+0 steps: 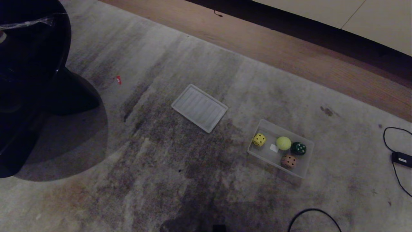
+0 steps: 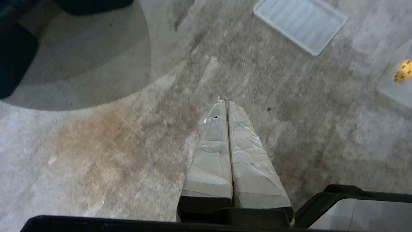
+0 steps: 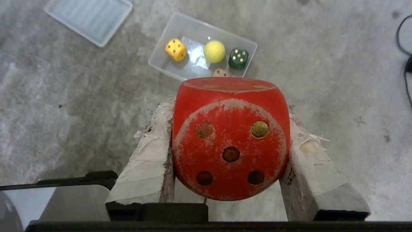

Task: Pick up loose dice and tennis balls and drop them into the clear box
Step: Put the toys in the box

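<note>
Both grippers' fingers are wrapped in frayed pale tape above black mounts.

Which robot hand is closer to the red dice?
The right. The right gripper is clamped on the red dice, one finger pressed against each side. The left gripper is shut and empty above bare carpet, with no red dice in its view.

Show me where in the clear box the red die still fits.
Clear box: bare floor along the near wall, between yellow die and pinkish-brown die. Crowded at the far end: tennis ball, dark green die.
</note>
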Robot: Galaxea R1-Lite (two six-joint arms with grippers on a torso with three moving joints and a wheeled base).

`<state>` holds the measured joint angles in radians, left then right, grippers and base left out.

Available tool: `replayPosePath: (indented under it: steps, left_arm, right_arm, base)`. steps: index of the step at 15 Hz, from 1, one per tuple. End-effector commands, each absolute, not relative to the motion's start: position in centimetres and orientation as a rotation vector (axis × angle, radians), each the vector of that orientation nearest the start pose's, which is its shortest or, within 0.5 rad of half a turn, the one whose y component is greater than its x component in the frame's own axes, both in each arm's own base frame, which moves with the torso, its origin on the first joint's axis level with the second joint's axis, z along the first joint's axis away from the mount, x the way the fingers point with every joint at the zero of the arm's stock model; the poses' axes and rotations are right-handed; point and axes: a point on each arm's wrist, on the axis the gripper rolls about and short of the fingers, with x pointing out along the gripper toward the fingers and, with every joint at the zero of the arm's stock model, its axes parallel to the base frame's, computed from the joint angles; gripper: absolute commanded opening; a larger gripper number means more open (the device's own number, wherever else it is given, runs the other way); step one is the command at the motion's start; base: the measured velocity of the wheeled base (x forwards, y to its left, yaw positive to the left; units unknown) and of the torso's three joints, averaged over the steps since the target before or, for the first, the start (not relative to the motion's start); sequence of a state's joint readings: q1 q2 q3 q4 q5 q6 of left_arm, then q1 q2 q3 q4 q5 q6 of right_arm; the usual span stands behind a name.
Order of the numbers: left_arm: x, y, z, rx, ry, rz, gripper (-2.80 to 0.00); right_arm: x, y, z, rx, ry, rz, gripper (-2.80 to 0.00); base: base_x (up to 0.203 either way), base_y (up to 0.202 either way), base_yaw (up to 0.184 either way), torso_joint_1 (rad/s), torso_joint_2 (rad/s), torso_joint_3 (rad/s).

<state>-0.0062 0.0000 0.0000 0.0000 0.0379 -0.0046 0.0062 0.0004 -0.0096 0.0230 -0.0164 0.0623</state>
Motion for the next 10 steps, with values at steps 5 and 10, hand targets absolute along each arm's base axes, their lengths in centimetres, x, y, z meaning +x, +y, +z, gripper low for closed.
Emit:
replayPosePath:
  steps: [5,10]
  left_arm:
    - [-2.26,0.1,7.51,-0.005,0.003,0.032,-2.8]
    - [-2.26,0.1,7.51,-0.005,0.003,0.032,-2.8]
  right_arm:
    - [-2.35,-0.05,7.57,0.063,0.013,-0.011,-2.8]
    - [-2.35,-0.05,7.57,0.063,0.014,-0.011,-2.8]
  base:
    - [0.0,0.0,0.0,0.001,0.0,-0.199]
    - [0.0,0.0,0.0,0.003,0.01,-0.192]
